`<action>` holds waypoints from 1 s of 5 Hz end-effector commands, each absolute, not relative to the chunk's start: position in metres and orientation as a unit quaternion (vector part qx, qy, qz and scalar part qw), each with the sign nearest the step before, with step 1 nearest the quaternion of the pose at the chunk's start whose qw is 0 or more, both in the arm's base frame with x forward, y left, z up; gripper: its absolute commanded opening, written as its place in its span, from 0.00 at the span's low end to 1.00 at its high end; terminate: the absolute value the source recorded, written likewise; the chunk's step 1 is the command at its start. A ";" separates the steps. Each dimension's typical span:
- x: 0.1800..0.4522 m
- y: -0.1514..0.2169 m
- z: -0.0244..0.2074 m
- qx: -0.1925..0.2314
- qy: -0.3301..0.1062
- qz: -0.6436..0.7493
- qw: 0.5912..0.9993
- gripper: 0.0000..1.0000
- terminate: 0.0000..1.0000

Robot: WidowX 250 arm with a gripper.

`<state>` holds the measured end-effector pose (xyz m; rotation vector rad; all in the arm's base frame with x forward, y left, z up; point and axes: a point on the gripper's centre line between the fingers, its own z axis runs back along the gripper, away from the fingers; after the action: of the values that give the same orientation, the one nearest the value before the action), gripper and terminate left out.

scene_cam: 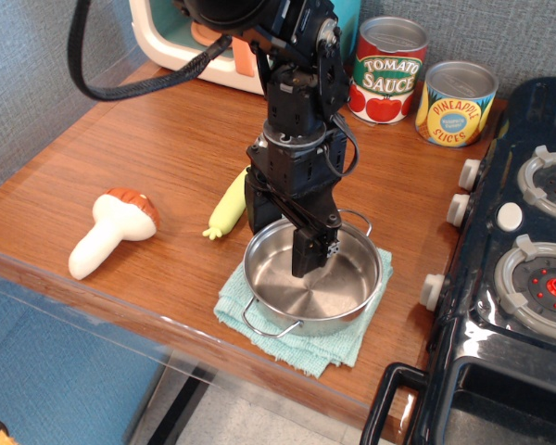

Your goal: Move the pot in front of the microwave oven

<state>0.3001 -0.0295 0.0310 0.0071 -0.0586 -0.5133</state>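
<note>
The shiny steel pot sits on a folded teal cloth near the table's front edge, with one wire handle at the front left and one at the back right. My gripper comes down from above onto the pot's back-left rim. One finger is inside the pot and the other is outside the rim. The jaws are open. The teal and cream microwave oven stands at the back left, partly hidden by my arm.
A white toy mushroom and a yellow-green toy vegetable lie left of the pot. A tomato sauce can and a pineapple can stand at the back. The black stove fills the right side.
</note>
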 end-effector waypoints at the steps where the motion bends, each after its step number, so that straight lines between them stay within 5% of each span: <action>1: 0.305 -0.033 0.047 0.011 -0.058 -0.258 0.964 1.00 0.00; 5: 0.299 -0.035 0.060 0.020 -0.076 -0.246 0.966 1.00 0.00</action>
<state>0.2970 -0.0331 0.0441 0.0319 -0.0977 -0.4933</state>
